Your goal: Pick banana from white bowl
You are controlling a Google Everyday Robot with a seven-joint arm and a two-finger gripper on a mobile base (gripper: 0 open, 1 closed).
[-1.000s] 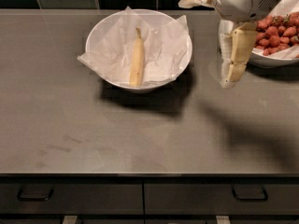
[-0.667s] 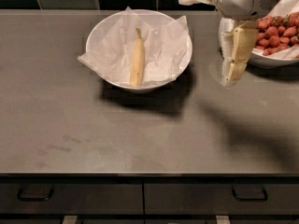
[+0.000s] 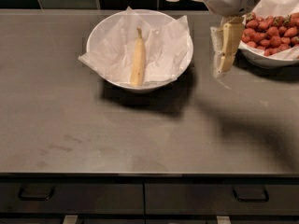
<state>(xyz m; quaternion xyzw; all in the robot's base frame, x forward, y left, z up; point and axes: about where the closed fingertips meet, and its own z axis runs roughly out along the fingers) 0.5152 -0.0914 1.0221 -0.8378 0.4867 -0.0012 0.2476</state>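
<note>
Tabletop: the grey tabletop carries two bowls along its far side, above dark drawer fronts.
White bowl: the white bowl stands far and left of centre, lined with crinkled paper whose corners overhang the rim.
Banana: the banana lies on the paper in the middle of the bowl, stem tip pointing far.
Claw: the claw hangs pointing down just right of the white bowl, well clear of the banana. It is released.
Strawberry bowl: the strawberry bowl sits far right, just beyond the claw.
Step in hand: by appearances the approach, with the fruit not yet touched.
Doing it well: carry the claw left above the rim, centre it over the banana's middle, close across its narrow width, and descend gently so the paper is not pinched.
</note>
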